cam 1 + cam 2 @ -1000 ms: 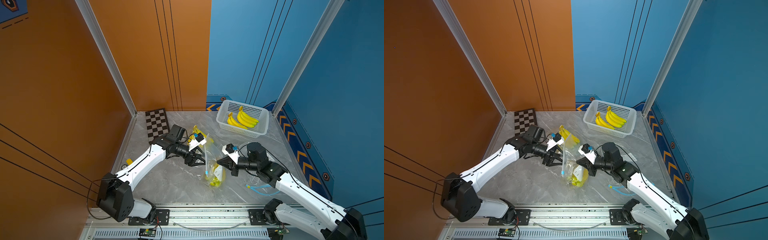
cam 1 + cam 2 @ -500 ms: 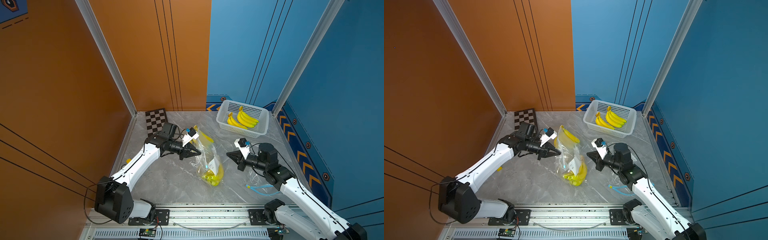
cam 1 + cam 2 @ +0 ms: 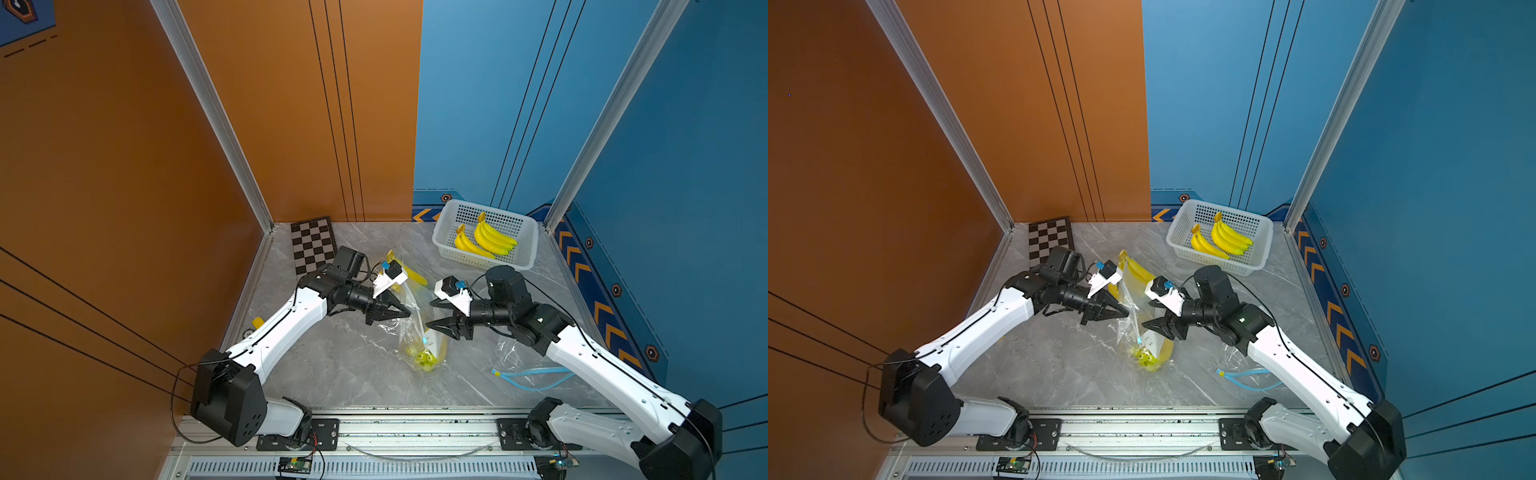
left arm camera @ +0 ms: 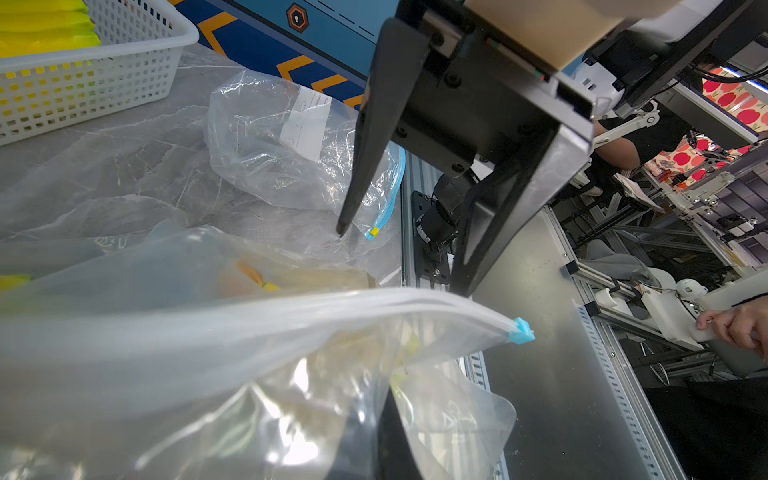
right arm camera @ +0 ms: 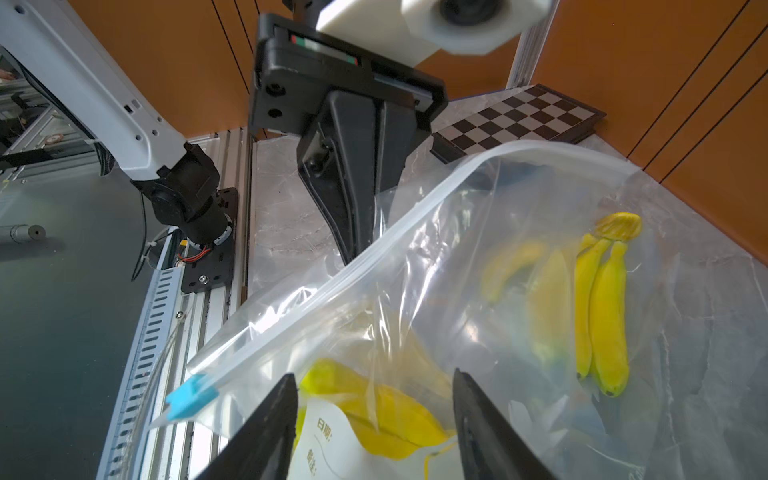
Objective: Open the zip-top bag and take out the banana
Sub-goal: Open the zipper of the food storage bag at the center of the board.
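**Left hand pinches the bag, right hand open beside it**

In both top views the left hand [image 3: 405, 311] [image 3: 1123, 311] is closed on the upper edge of the clear bag [image 3: 415, 332] [image 3: 1138, 328]. The right wrist view shows its fingers [image 5: 353, 232] pressed together where they meet the zip strip. The bag hangs from this grip towards the worktop [image 3: 353, 374], with its lower end resting there.

The banana [image 3: 424, 359] [image 3: 1152, 359] is inside the bag at its low end, behind a white label. The blue slider [image 5: 191, 395] [image 4: 521, 331] sits at one end of the zip. Whether the zip is parted cannot be told.

The right hand [image 3: 432, 316] [image 3: 1148, 314] is open and holds nothing. Its jaws stand wide apart just beside the bag, facing the left hand; in its own wrist view they frame the bagged banana [image 5: 374, 399].

A loose bunch [image 3: 409, 272] lies on the worktop behind the bag. A white basket [image 3: 528, 245] with more bananas stands at the back. An empty bag [image 3: 528, 365] lies under the right arm.
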You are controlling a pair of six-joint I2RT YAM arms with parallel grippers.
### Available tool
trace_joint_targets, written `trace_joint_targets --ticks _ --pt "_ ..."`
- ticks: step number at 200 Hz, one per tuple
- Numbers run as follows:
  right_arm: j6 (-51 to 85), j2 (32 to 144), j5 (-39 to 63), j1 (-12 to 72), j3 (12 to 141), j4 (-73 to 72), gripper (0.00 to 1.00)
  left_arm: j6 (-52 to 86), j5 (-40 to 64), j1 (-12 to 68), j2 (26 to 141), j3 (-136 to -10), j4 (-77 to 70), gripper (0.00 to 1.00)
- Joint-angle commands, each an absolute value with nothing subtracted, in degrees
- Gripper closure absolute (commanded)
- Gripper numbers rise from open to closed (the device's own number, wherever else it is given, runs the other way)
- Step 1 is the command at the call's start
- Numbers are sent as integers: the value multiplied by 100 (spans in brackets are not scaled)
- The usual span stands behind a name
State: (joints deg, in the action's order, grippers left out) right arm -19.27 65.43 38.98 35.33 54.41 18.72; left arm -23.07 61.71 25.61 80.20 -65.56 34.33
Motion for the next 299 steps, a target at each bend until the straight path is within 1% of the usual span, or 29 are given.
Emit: trace_joint_targets --ticks 1,24,42,53,68,75,77,80,85,88,92,107,112,129,140,158,172,187,197,212,220,236,241,245,257,263,271,279,299 --pt "-2370 6932 3995 3587 5714 2285 39 -2702 6627 2628 8090 -6761 3608 100" --pt "-2451 7205 3994 3666 5818 2278 39 -2720 6639 2652 8129 -6807 3607 100" --pt "-2439 7381 3990 3697 5863 2231 46 -2713 6649 2696 8147 -6824 3612 100" --pt "-2389 7434 4002 3710 5910 2165 59 -2707 6621 2707 8135 -6812 3610 100" --pt "-2330 7414 3931 3726 5901 2098 89 -2689 6535 2699 8116 -6778 3637 100" --pt "-2326 7348 3888 3738 5869 2063 100 -2662 6485 2690 8104 -6761 3653 100" --pt "-2324 7332 3879 3736 5857 2054 100 -2641 6462 2685 8099 -6759 3656 99" --pt "-2326 7304 3862 3740 5835 2044 100 -2604 6435 2677 8095 -6759 3656 91" --pt "-2319 7256 3843 3728 5808 2039 100 -2526 6372 2657 8085 -6759 3655 73" --pt "-2316 7225 3830 3722 5790 2043 100 -2482 6340 2643 8081 -6759 3655 58" --pt "-2304 7182 3823 3722 5769 2039 100 -2436 6310 2623 8073 -6761 3650 47" --pt "-2269 7025 3815 3694 5669 2048 100 -2382 6300 2517 8017 -6728 3656 28" --pt "-2259 6979 3823 3671 5627 2046 100 -2382 6290 2490 8002 -6724 3665 24" --pt "-2237 6816 3755 3649 5489 2023 100 -2358 6306 2444 8006 -6733 3665 19" --pt "-2195 6730 3744 3654 5421 1997 100 -2351 6333 2443 8027 -6756 3661 18" --pt "-2118 6662 3731 3664 5353 1943 100 -2355 6483 2448 8100 -6810 3664 25" --pt "-2096 6649 3719 3689 5344 1927 100 -2347 6604 2465 8168 -6860 3665 34" --pt "-2083 6658 3687 3731 5352 1916 100 -2275 6627 2518 8242 -6911 3658 35" --pt "-2083 6672 3667 3760 5361 1920 100 -2201 6600 2559 8302 -6947 3665 33" --pt "-2091 6694 3615 3809 5364 1933 100 -2081 6514 2605 8340 -6978 3665 18" --pt "-2101 6701 3582 3831 5368 1942 100 -2066 6498 2618 8336 -6987 3665 16" --pt "-2114 6717 3560 3862 5378 1949 100 -2050 6530 2628 8357 -6998 3665 21" --pt "-2118 6720 3547 3880 5386 1959 100 -2040 6547 2628 8379 -7009 3665 26" --pt "-2126 6724 3538 3891 5388 1968 100 -2031 6593 2628 8399 -7013 3665 35" --pt "-2129 6724 3518 3905 5396 1962 100 -1994 6697 2604 8467 -7046 3664 72" --pt "-2128 6715 3499 3907 5377 1960 100 -1954 6725 2587 8489 -7062 3662 80" --pt "-2119 6698 3456 3898 5346 1952 100 -1943 6742 2567 8491 -7061 3665 86" --pt "-2080 6661 3438 3870 5291 1919 100 -1963 6721 2543 8461 -7054 3657 100" --pt "-1766 6421 3357 3683 5012 1557 100 -2032 6584 2408 8274 -6979 3660 100"
